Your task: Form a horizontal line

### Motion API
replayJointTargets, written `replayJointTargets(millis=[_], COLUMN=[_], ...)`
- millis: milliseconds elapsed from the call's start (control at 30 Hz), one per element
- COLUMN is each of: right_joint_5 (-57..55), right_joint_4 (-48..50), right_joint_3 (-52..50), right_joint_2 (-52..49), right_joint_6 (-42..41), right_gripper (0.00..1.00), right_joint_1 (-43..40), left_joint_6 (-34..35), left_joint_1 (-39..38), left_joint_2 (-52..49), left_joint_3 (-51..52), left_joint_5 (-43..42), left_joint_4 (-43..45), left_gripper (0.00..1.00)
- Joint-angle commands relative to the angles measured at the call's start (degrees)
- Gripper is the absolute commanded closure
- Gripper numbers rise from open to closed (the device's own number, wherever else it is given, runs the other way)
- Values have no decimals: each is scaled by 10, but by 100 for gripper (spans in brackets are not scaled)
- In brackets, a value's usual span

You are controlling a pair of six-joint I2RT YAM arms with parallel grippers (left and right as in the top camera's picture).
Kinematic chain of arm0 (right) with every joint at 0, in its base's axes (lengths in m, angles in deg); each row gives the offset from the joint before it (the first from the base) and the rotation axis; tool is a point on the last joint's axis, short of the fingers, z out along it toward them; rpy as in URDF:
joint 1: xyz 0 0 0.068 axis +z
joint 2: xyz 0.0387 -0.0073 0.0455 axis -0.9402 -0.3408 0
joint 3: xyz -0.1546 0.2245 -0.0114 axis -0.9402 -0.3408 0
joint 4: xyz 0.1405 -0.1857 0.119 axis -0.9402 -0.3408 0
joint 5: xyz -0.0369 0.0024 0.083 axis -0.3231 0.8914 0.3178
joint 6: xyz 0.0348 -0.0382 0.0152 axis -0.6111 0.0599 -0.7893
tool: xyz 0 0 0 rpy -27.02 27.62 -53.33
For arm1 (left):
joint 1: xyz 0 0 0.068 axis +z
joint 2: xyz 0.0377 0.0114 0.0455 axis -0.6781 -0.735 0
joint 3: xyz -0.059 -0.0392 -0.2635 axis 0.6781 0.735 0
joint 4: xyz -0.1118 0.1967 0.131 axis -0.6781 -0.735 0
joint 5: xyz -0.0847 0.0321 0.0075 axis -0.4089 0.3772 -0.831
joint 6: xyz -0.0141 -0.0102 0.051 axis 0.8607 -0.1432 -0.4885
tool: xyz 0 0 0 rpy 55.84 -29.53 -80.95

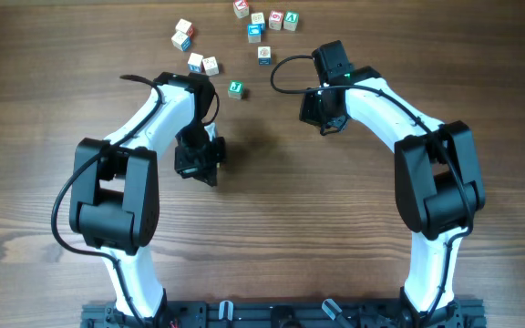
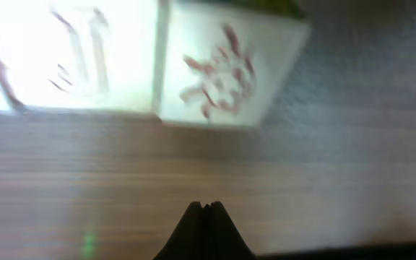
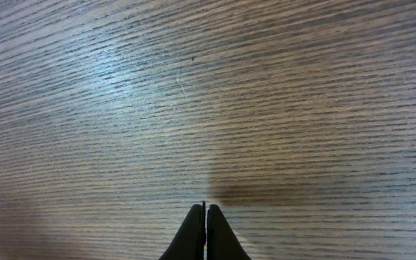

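Note:
In the left wrist view, pale wooden cubes (image 2: 157, 65) stand edge to edge in a row, very close and blurred, with faint reddish marks. The row runs off the frame's left edge, so I cannot count them. My left gripper (image 2: 205, 209) is shut and empty, its tips just short of the row. In the overhead view the left gripper (image 1: 203, 162) points down and hides that row. My right gripper (image 1: 324, 117) is shut and empty over bare wood, as the right wrist view (image 3: 206, 209) shows.
Several loose letter cubes lie at the table's far side: a touching pair (image 1: 203, 64), a green-faced one (image 1: 236, 88), blue-faced ones (image 1: 255, 33) and a group at the top (image 1: 275, 18). Two more (image 1: 182, 35) sit left of them.

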Motion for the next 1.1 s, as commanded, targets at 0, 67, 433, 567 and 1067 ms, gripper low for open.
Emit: replayJointTargets(millis=[0, 67, 433, 567, 1067], right_joint_5=[2, 2, 2, 2, 2], right_joint_4=[-2, -2, -3, -3, -3], right_joint_3=[2, 2, 2, 2, 2], right_joint_2=[18, 18, 18, 18, 18], right_joint_6=[-7, -7, -7, -7, -7], right_gripper=[95, 95, 95, 95, 96], right_joint_1=[2, 2, 2, 1, 2], left_joint_6=[-12, -14, -14, -14, -14], left_joint_1=[-3, -3, -3, -3, -3], left_joint_2=[16, 16, 16, 16, 16], left_joint_3=[-7, -7, -7, -7, -7], left_joint_5=[52, 55, 56, 56, 56], left_joint_4=[28, 43, 59, 63, 76], left_gripper=[96, 96, 96, 96, 96])
